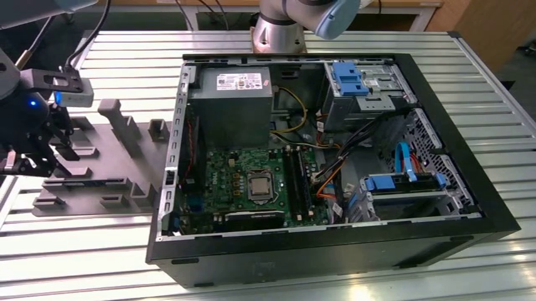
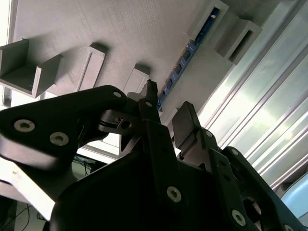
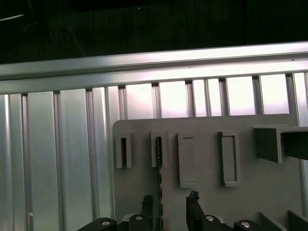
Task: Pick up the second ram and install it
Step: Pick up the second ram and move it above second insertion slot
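The second ram is a thin blue stick with dark chips, standing on edge in a slot of the grey fixture plate. In the first wrist view the ram shows edge-on as a narrow dark line. My gripper is open, its black fingertips on either side of the stick's near end with gaps showing. The same holds in the first wrist view, where the gripper straddles the ram's line. In the exterior view the gripper hangs over the fixture plate at the exterior view's left.
An open black computer case lies in the middle of the ribbed metal table. It holds a green motherboard with long black memory slots, a grey power supply and blue drive brackets. Upright grey blocks rise from the fixture.
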Motion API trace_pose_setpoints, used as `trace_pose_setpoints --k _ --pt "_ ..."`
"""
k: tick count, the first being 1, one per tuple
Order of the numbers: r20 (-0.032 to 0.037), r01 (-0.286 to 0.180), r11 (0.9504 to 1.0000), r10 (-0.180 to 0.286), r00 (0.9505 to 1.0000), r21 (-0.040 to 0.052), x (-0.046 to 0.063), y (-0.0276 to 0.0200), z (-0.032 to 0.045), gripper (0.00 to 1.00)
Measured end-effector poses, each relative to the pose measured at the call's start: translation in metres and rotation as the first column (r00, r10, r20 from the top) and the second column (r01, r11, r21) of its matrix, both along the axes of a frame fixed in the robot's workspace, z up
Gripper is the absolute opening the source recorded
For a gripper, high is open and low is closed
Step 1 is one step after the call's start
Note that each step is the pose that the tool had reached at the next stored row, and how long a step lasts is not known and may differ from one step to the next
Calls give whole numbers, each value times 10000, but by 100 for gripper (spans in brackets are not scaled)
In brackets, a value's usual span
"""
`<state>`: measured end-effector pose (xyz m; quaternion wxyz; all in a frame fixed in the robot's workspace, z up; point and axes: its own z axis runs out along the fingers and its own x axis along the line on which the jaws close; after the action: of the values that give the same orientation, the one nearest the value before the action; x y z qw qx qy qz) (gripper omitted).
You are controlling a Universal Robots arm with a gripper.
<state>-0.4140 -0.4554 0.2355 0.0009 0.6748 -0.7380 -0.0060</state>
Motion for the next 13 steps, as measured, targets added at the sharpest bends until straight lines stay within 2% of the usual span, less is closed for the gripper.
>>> trace_pose_setpoints --k 6,13 --pt "5 -2 10000 2 10000 3 2 -2 -13 40" --pt "2 -3 10000 3 10000 1 21 -22 -100 40"
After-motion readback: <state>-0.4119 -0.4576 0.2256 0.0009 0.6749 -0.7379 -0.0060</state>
